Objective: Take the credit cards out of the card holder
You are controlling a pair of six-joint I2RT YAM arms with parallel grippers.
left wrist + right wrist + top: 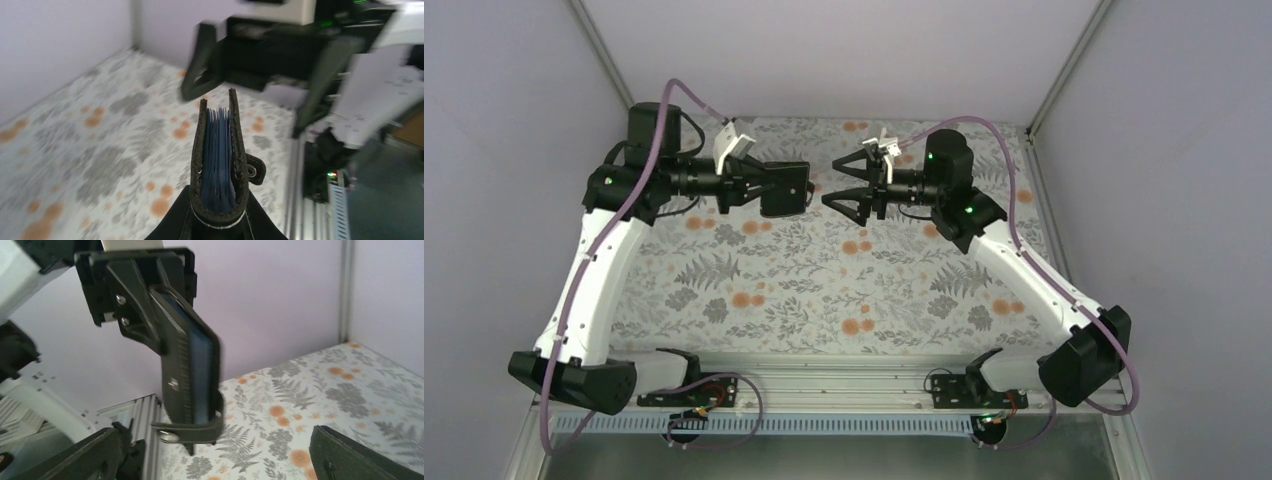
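The black card holder (788,192) is held in the air by my left gripper (769,188), which is shut on it above the far middle of the table. In the left wrist view the holder (218,150) stands edge-on between the fingers (175,220), slightly spread, with blue inner pleats and a snap strap on its right. My right gripper (836,185) is open and faces the holder, a short gap away. In the right wrist view the holder (190,370) hangs ahead, between and beyond the open fingers (85,455). No red credit cards show in any view.
The floral tablecloth (824,280) covers the table, with pale walls on three sides. A metal rail (824,375) with the arm bases runs along the near edge.
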